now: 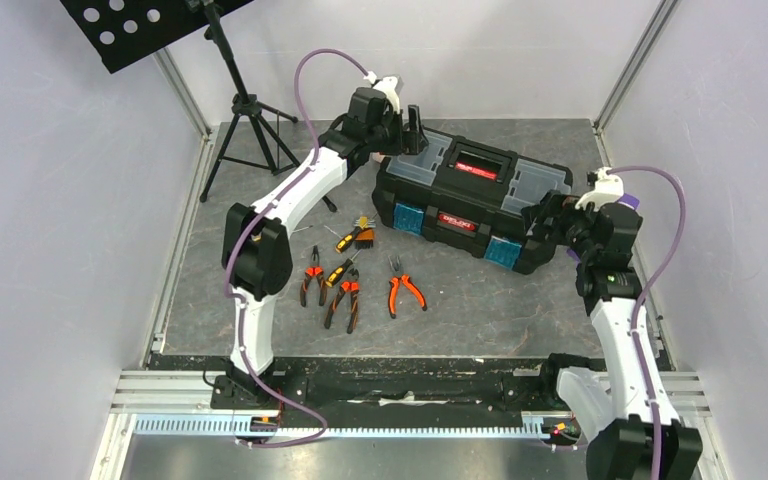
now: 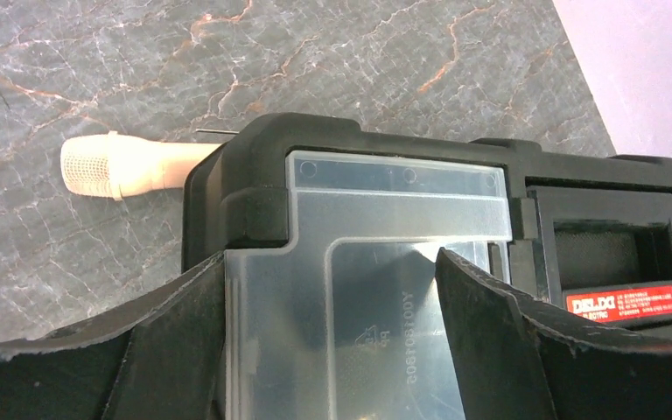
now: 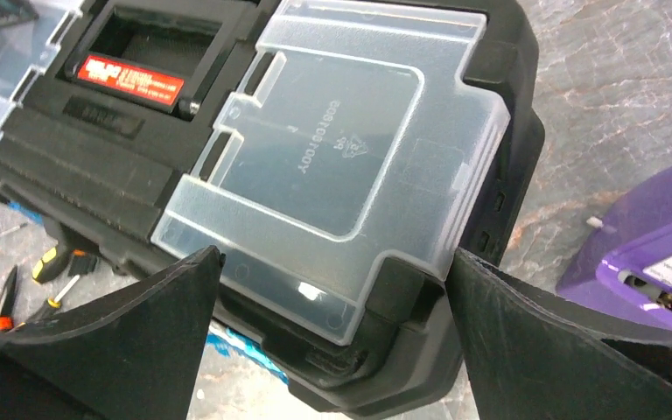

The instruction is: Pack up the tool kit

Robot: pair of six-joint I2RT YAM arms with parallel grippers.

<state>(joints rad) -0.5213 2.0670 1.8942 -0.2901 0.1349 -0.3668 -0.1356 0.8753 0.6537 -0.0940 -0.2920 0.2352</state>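
Black toolbox point(image 1: 465, 200) (clear lids point(image 3: 332, 166), blue latches point(image 1: 409, 217))

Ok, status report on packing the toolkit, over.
Open: left gripper, right gripper, over toolbox ends. Toolbox closed; pliers, screwdrivers out on table. Beside right end, purple object.

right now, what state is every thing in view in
toolbox, closed, upright on the table
left clear lid, shut
right clear lid, shut
left claw, open, over the left clear lid, holding nothing
right claw, open, at the toolbox's right end, holding nothing
pliers, loose on the table, outside the toolbox
screwdrivers, loose on the table, outside the toolbox
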